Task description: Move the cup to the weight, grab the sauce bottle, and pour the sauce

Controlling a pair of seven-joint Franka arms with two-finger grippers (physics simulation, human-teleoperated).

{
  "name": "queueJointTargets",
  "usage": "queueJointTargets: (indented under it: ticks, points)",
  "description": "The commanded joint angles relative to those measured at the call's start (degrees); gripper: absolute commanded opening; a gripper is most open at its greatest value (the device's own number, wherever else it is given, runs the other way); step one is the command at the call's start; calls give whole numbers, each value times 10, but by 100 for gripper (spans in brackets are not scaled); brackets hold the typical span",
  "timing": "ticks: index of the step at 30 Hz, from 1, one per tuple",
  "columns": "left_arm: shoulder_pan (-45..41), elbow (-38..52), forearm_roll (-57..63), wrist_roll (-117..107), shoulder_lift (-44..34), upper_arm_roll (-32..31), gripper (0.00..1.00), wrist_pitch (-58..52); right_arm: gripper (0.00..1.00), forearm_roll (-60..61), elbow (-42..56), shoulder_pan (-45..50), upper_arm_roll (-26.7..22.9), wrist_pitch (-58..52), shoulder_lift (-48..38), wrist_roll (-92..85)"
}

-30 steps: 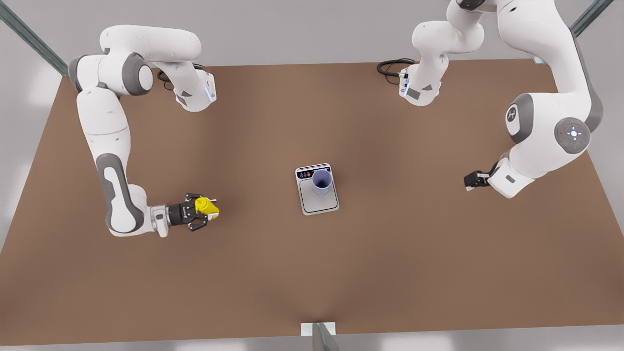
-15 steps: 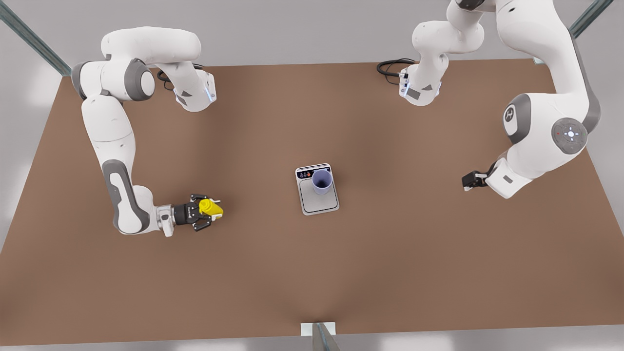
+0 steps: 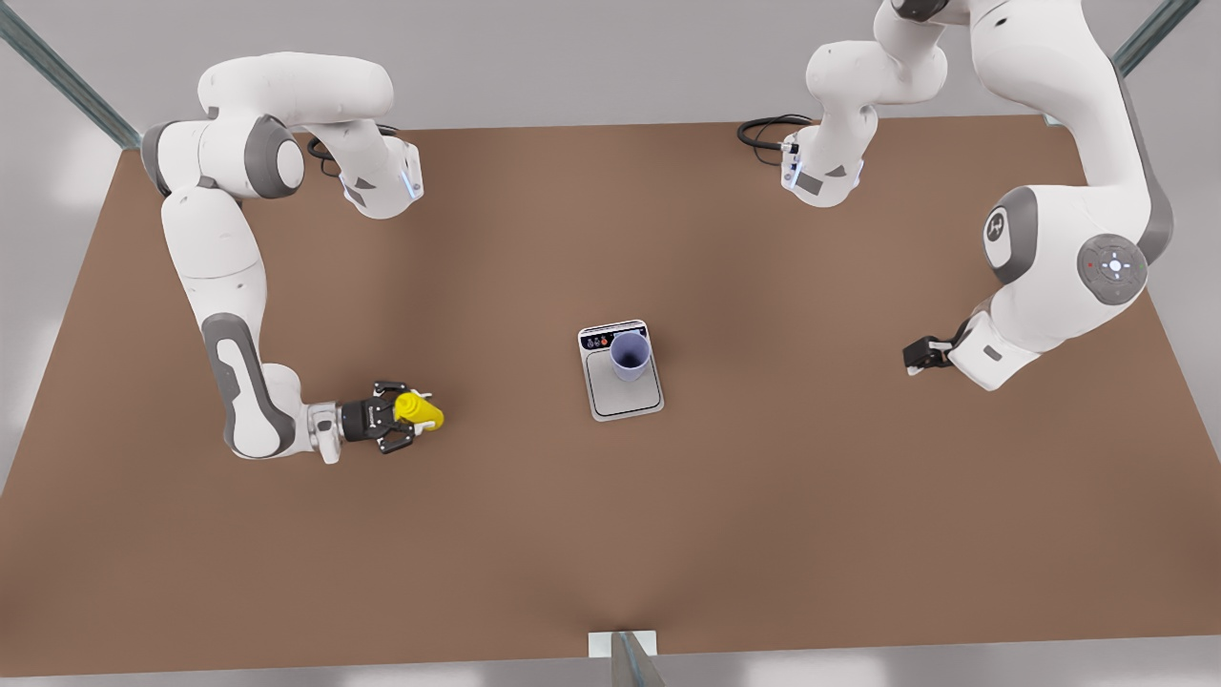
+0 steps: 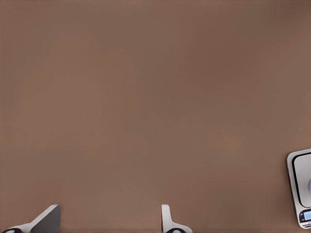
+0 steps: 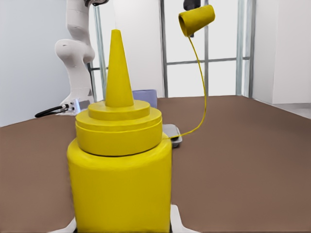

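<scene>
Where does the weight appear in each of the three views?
Front view: the weight lies central on the table, the cup on it.
Left wrist view: a corner of it beyond the open left claw.
Right wrist view: its edge behind the sauce bottle held in the right claw.
Shared landmark: the cup.

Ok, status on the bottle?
Right gripper shut on sauce bottle. Left gripper open, waiting aside. Cup sits on the weight. Nothing between bottle and cup.
</scene>
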Motion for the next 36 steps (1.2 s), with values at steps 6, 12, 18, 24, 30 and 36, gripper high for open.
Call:
queueJointTargets:
  ticks: [6,12,18,24,30,36]
  points:
    - [-1,-1,0,-1,-1,0,100,-3,68,0,0,0,0,0,1,0]
    - [-1,-1,1,-1,-2,0,100,-3,100,-3,-2,-9,-1,-4,1,1]
    - [0,-1,0,-1,1,0,100,-3,100,-43,-15,-54,-1,-11,-3,-7]
    - [0,-1,1,-2,1,0,100,-2,100,-224,4,-124,-52,-47,-69,76]
    - [0,-1,1,-2,3,0,100,-2,100,-424,199,-60,-54,-30,-138,630]
    - [0,-1,1,-1,3,1,100,1,100,-556,192,166,-198,51,-268,1231]
